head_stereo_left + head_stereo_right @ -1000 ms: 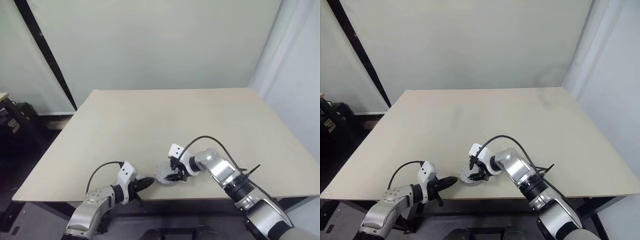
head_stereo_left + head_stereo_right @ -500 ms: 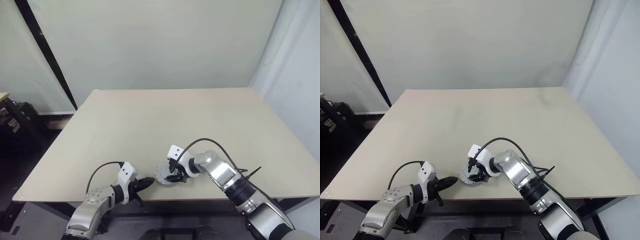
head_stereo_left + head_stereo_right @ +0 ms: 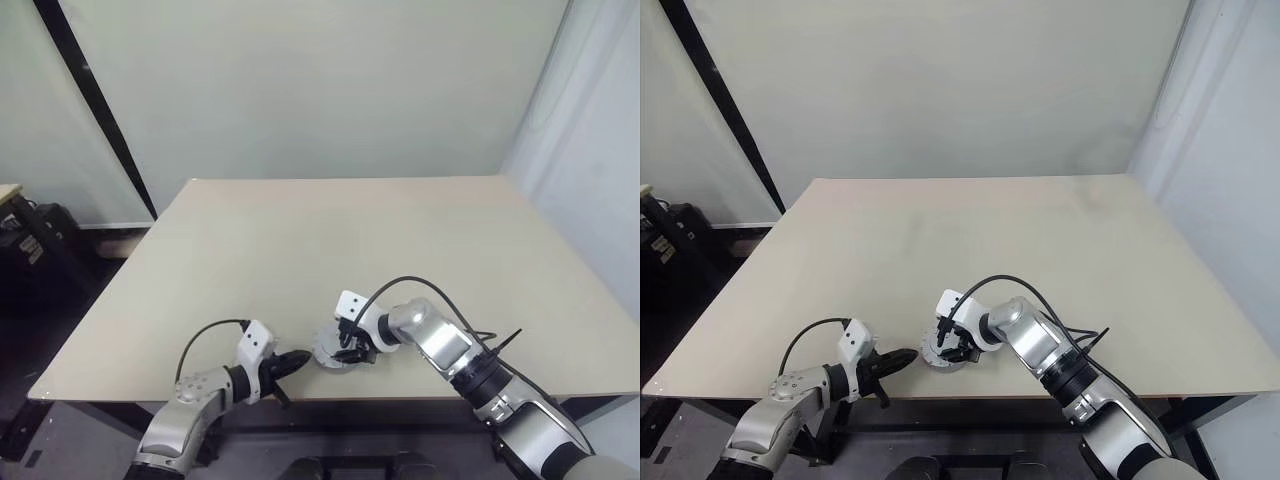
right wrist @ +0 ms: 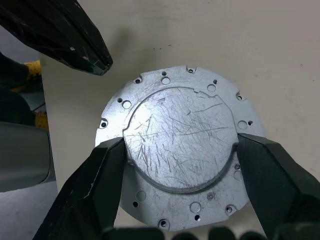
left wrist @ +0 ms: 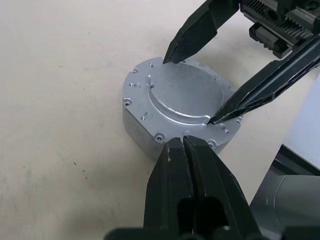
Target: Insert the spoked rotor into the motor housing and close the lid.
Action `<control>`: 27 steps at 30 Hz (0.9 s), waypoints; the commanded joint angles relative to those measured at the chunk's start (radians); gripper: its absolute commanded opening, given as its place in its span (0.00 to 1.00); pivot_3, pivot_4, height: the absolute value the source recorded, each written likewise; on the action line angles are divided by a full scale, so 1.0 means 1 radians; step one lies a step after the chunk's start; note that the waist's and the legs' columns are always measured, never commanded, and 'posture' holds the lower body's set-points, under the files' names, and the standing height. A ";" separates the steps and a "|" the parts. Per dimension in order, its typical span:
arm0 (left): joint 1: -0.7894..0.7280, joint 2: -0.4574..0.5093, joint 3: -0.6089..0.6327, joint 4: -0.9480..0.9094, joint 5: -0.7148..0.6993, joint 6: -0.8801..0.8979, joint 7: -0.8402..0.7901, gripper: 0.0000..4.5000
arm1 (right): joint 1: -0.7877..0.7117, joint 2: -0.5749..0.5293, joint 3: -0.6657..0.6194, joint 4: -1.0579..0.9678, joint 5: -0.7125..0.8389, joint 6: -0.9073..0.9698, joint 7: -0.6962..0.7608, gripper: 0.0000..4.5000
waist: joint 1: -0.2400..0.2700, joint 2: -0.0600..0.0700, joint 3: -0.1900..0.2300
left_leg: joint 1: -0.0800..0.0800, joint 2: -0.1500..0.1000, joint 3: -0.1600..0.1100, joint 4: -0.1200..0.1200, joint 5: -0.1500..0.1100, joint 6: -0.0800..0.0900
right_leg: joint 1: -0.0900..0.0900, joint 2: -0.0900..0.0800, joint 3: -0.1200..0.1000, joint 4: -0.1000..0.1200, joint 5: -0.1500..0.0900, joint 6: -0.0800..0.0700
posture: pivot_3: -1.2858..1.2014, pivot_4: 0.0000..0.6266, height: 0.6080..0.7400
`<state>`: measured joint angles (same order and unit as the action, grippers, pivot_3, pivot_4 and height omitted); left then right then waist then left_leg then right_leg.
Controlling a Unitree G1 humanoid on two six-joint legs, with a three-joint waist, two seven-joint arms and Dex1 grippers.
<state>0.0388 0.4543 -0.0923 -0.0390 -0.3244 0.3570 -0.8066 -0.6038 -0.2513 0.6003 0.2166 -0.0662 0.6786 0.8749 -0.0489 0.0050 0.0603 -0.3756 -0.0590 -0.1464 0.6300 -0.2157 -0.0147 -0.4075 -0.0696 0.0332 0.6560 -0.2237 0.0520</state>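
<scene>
Round silver housing [image 5: 142, 127] near the front edge of the table [image 3: 350, 230], flat on the top, with the lid [image 4: 180, 137] on it. Right gripper [image 3: 347, 346] spread wide over it, black fingers [image 4: 272, 167] pinching the lid at its two sides. Left gripper [image 5: 181, 145] pressed together, holding nothing, tip just beside the housing wall.

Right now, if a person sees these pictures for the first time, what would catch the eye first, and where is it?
A round silver metal assembly near the table's front edge draws the eye, its scratched raised disc facing up. The right gripper stands over it, one black finger on each side of that disc. The left gripper, shut, points at the assembly's side from close by.
</scene>
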 commanded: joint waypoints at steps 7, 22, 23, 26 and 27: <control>-0.058 -0.024 -0.017 0.057 0.066 -0.082 0.030 0.00 | 0.020 -0.037 0.026 0.032 -0.046 0.020 -0.012 0.72 | 0.000 0.000 0.000 | 0.000 0.000 0.000 0.000 0.000 0.000 | 0.000 0.000 0.000 0.000 0.000 0.000 | 0.52 0.00 1.00; -0.120 -0.058 -0.072 0.172 0.144 -0.124 0.019 0.00 | 0.022 -0.059 0.045 0.011 -0.045 0.030 0.019 0.72 | 0.002 0.001 -0.001 | 0.000 -0.001 0.000 0.000 0.000 0.000 | 0.001 0.000 0.000 0.000 0.000 0.000 | 0.52 0.00 1.00; -0.120 -0.058 -0.072 0.173 0.145 -0.123 0.018 0.00 | 0.025 -0.060 0.043 0.005 -0.043 0.027 0.020 0.89 | 0.002 0.001 -0.001 | 0.000 -0.001 0.000 0.000 0.000 0.000 | 0.001 0.000 0.000 0.000 0.000 0.000 | 0.52 0.00 1.00; -0.119 -0.059 -0.073 0.173 0.147 -0.124 0.018 0.00 | 0.027 -0.062 0.040 -0.005 -0.038 0.030 0.023 0.99 | 0.001 0.001 -0.002 | 0.000 -0.001 0.000 0.000 0.000 0.000 | 0.001 0.000 0.000 -0.001 0.000 0.000 | 0.52 0.00 1.00; -0.119 -0.060 -0.073 0.173 0.148 -0.124 0.017 0.00 | 0.026 -0.060 0.036 -0.008 -0.036 0.032 0.020 0.99 | 0.001 0.001 -0.002 | 0.000 -0.001 0.000 0.000 0.000 0.000 | 0.001 0.000 0.000 -0.001 0.000 0.000 | 0.52 0.00 1.00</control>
<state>-0.0754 0.3880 -0.1527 0.1279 -0.1899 0.2328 -0.7850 -0.5948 -0.2948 0.6094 0.1815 -0.0719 0.6802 0.8994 -0.0482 0.0060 0.0585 -0.3753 -0.0600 -0.1462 0.6299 -0.2157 -0.0146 -0.4061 -0.0698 0.0330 0.6551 -0.2237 0.0524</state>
